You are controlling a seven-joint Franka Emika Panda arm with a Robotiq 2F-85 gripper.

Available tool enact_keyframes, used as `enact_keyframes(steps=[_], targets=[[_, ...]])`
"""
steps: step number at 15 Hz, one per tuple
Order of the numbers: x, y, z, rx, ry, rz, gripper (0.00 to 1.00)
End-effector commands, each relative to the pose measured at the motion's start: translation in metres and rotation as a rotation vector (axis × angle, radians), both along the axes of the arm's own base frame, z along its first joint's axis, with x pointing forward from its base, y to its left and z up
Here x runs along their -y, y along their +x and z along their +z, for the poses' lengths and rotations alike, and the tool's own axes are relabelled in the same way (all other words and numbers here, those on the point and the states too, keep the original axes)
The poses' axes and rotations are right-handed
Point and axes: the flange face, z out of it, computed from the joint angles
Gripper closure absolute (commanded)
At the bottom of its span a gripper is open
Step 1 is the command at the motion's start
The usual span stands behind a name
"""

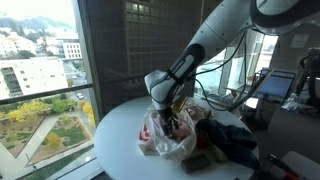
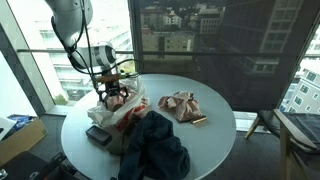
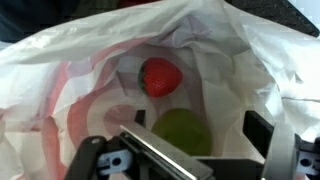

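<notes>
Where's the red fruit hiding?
In the wrist view, the red fruit sits inside the white plastic bag, just above the green fruit.

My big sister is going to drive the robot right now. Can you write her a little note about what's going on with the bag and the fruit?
Gripper: open, holding nothing, hanging at the mouth of the white bag on the round table.
Things: a red fruit and a green fruit lie close together inside the bag. The green one is nearer the gripper. A blue cloth lies beside the bag.
Done: both fruits are in the bag.
Left: nothing is gripped yet. As far as the wrist view shows, the fingers touch neither fruit.
</notes>
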Motion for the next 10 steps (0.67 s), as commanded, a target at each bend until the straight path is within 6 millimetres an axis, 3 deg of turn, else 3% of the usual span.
enact_keyframes(steps=[1, 10], targets=[[0.0, 0.011, 0.001, 0.009, 0.06, 0.086, 0.0], [0.003, 0.012, -0.015, -0.04, 0.241, 0.187, 0.0]])
